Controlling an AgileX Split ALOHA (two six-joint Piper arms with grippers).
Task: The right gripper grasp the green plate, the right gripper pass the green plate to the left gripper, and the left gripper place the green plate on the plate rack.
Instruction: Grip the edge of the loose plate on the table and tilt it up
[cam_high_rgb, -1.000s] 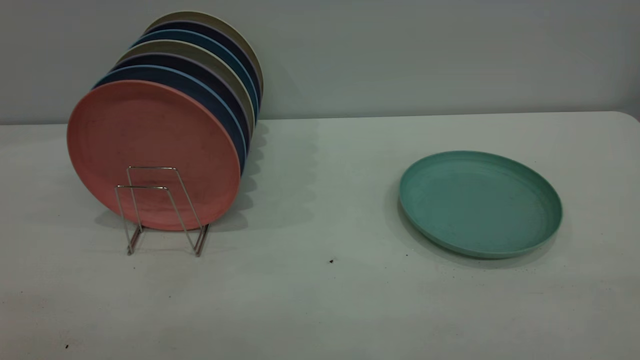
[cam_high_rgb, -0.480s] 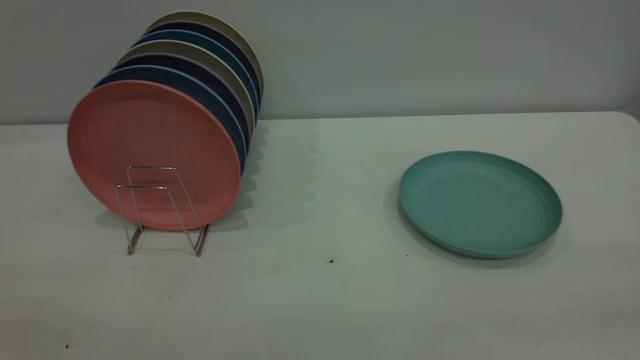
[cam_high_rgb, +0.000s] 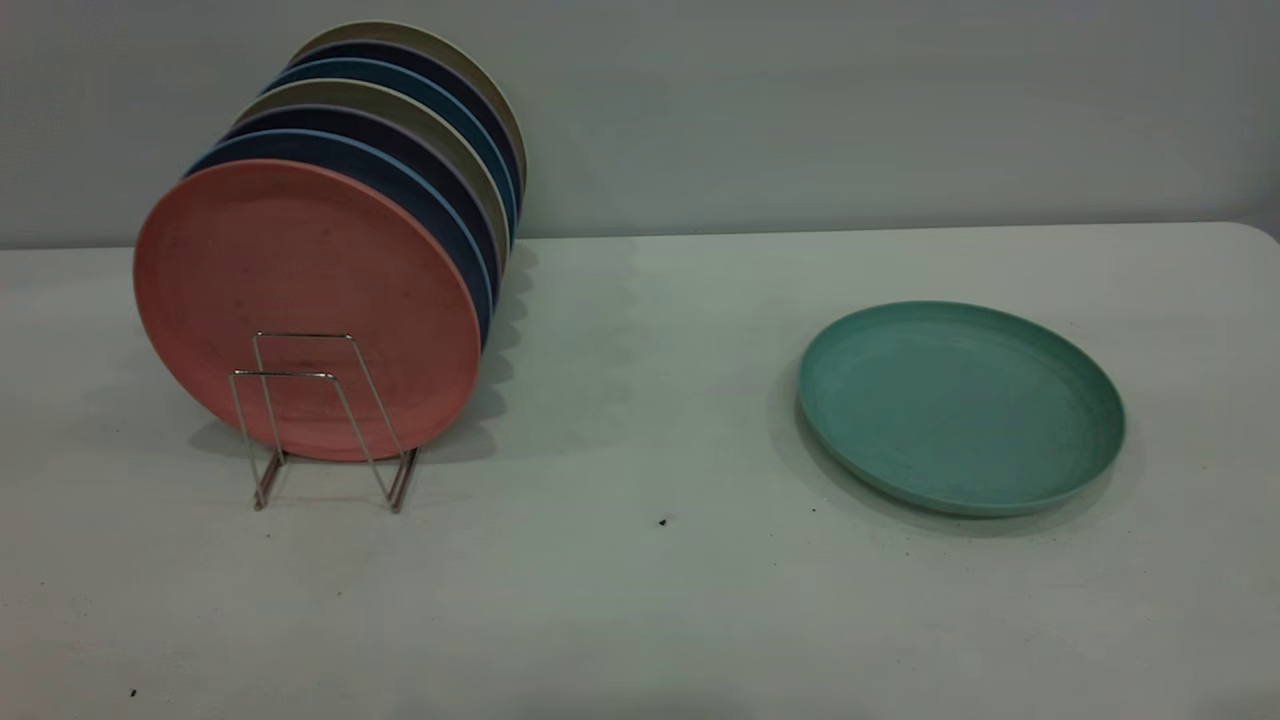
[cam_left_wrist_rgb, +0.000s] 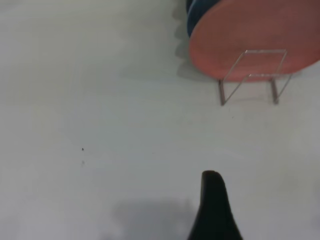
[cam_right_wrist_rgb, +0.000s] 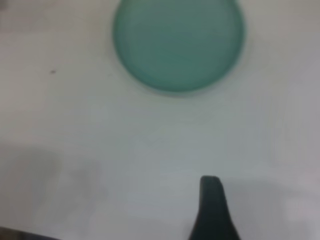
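Note:
The green plate (cam_high_rgb: 960, 405) lies flat on the white table at the right; it also shows in the right wrist view (cam_right_wrist_rgb: 178, 42). The plate rack (cam_high_rgb: 325, 420) stands at the left with a salmon-pink plate (cam_high_rgb: 305, 305) at its front; its two front wire loops stand bare, as the left wrist view (cam_left_wrist_rgb: 252, 75) also shows. My right gripper (cam_right_wrist_rgb: 210, 181) shows as one black tapered tip of its open jaws, above bare table well short of the green plate. My left gripper (cam_left_wrist_rgb: 212, 176) looks the same, above bare table short of the rack. Neither arm shows in the exterior view.
Behind the pink plate, several dark blue and beige plates (cam_high_rgb: 420, 130) stand upright in the rack. The table's back edge (cam_high_rgb: 800, 232) meets a grey wall. Bare table lies between the rack and the green plate.

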